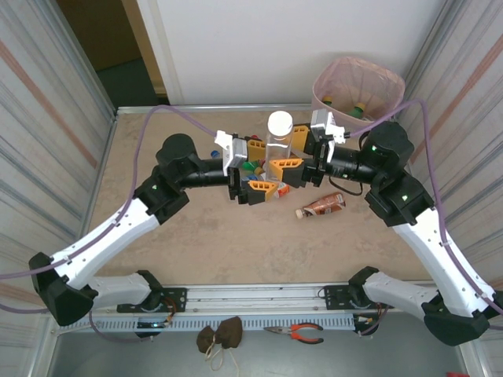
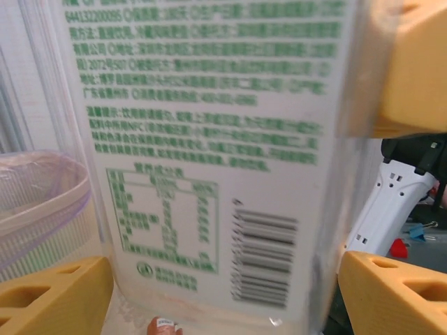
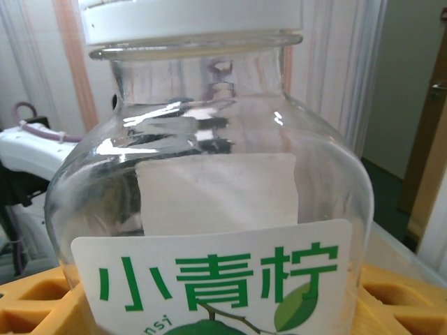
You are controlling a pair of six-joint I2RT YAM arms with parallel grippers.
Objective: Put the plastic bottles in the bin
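A large clear bottle (image 1: 277, 145) with a white cap stands upright above the table's middle, held by my right gripper as the left lets go. My left gripper (image 1: 261, 167) is opening around its lower body; in the left wrist view its yellow fingers (image 2: 56, 296) are on both sides of the green-printed back label (image 2: 209, 174). My right gripper (image 1: 295, 149) is shut on the same bottle (image 3: 209, 209) from the other side, yellow fingers (image 3: 398, 300) flanking the front label. A brown bottle (image 1: 321, 206) lies on the table. Several small bottles (image 1: 250, 165) sit under the left gripper. The pink-rimmed bin (image 1: 357, 82) stands at the far right.
The bin holds a few bottles (image 1: 357, 108) with yellow caps. Its rim (image 2: 35, 202) shows at the left of the left wrist view. Pliers (image 1: 297, 334) and a brown cloth (image 1: 220, 336) lie below the front rail. Striped walls close both sides.
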